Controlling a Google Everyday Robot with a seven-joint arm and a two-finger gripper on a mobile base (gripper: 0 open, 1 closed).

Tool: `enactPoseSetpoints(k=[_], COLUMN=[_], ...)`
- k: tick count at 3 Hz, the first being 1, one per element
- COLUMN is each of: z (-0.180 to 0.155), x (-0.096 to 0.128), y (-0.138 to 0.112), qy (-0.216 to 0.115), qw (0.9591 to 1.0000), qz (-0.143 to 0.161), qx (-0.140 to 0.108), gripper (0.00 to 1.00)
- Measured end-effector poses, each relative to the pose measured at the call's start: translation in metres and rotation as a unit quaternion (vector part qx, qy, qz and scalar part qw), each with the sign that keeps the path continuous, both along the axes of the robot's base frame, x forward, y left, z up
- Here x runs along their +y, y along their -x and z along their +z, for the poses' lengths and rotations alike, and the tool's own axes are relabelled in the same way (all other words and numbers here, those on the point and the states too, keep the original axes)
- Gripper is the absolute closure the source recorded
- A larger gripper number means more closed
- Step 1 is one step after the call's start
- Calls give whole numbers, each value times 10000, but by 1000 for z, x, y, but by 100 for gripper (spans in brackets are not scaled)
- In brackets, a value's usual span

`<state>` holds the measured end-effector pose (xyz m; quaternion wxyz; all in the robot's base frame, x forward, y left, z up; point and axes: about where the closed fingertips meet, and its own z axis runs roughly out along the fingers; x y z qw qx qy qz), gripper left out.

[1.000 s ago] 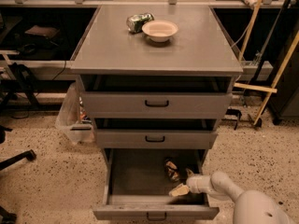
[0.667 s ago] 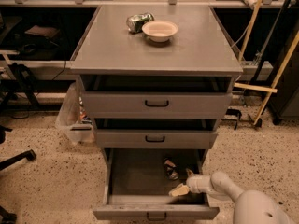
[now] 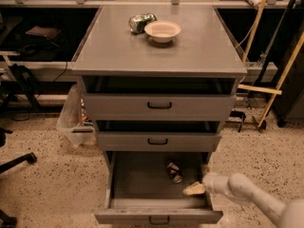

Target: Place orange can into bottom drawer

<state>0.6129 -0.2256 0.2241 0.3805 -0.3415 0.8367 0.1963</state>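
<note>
while the orange can [image 3: 174, 171] lies in the bottom drawer [image 3: 142, 204], the arm [image 3: 240, 190] reaches in from lower right. gripper [image 3: 194, 189] near can, not touching; jaws: can't tell.

No text, label, brand, number or sign is legible on any item. Markings on the orange can [image 3: 174, 171] are unreadable. The tool [image 3: 194, 189] sits inside the bottom drawer [image 3: 137, 182], right front corner.
</note>
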Motion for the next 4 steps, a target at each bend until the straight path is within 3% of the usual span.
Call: enactPoseSetpoints(k=[1,2,3,4], z=[95,169,201,201], x=[-82,-192,-224,-224], y=[6,67,108,108], qy=[260,437,628,628], qw=[9925,9639,9540,9540], qz=[-1100,-2574,-2869,-2869], qx=[-475,-529,-598,-598], gripper=[0,0,0,0])
